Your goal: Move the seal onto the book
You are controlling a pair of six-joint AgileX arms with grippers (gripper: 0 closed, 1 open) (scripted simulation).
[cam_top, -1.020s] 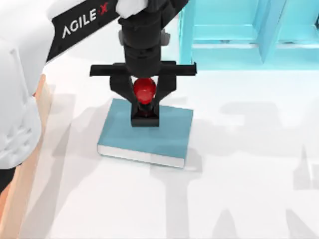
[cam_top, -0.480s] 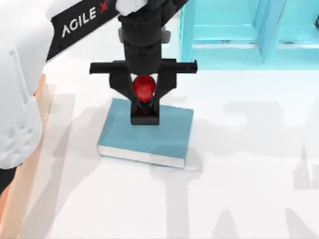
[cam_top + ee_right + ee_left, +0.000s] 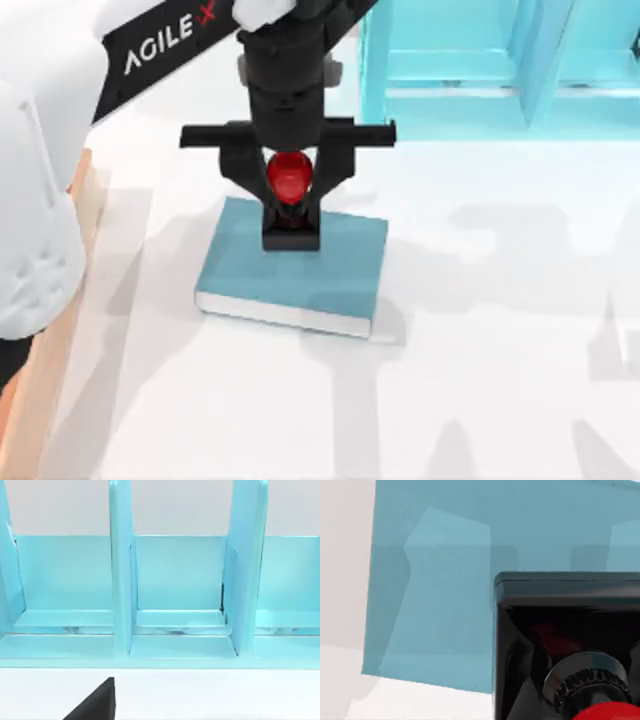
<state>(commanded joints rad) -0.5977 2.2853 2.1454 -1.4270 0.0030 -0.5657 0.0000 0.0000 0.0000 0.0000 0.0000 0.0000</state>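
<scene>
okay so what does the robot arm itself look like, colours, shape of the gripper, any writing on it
The left arm has bulky white shells and a black link lettered AGILEX in white with a red X. Its wrist is a ribbed black cylinder. The left gripper is matt black: a flat crossbar with two angular fingers tapering inward. No cables show.

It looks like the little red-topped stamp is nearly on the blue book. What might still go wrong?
The seal sits near the book's far edge, not its middle, so a nudge might tip it off that side. The left gripper grips the seal, its fingers hugging the red knob; if they open unevenly or lift while rubbing it, the seal may topple. The cyan shelf stands close behind, so a wide retreat might brush it.
</scene>
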